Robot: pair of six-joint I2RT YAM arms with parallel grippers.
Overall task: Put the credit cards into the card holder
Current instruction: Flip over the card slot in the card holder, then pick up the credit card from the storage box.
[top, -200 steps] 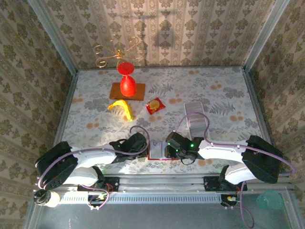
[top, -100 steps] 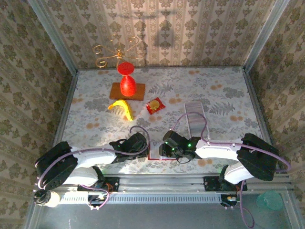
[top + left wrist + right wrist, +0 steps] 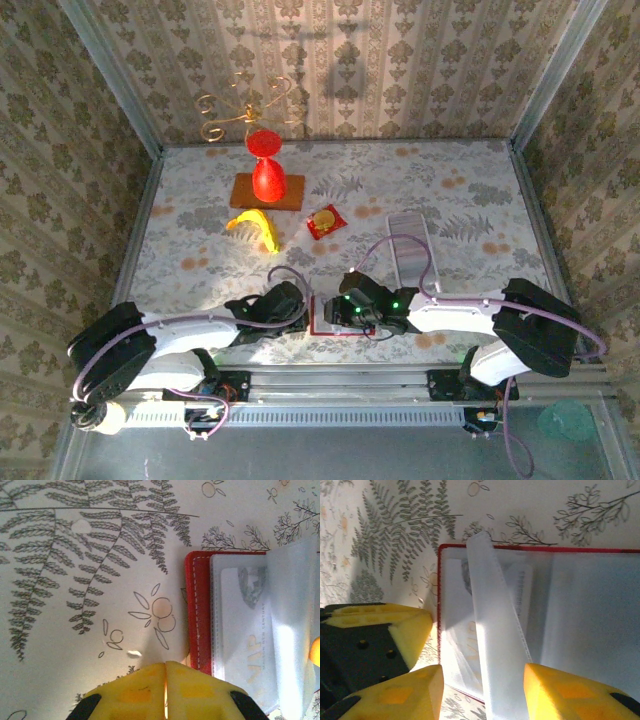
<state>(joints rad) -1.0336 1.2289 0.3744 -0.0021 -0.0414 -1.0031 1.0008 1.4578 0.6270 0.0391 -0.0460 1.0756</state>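
Left gripper [image 3: 165,690] pressed together beside the stitched red card holder [image 3: 197,620]; right gripper [image 3: 481,674] spread astride its glossy translucent plastic sleeve [image 3: 495,630].

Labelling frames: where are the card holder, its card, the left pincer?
card holder [image 3: 192,610]: left wrist view, red stitched border.
card [image 3: 245,630]: left wrist view, printed face.
left pincer [image 3: 165,667]: left wrist view, between shut fingertips.
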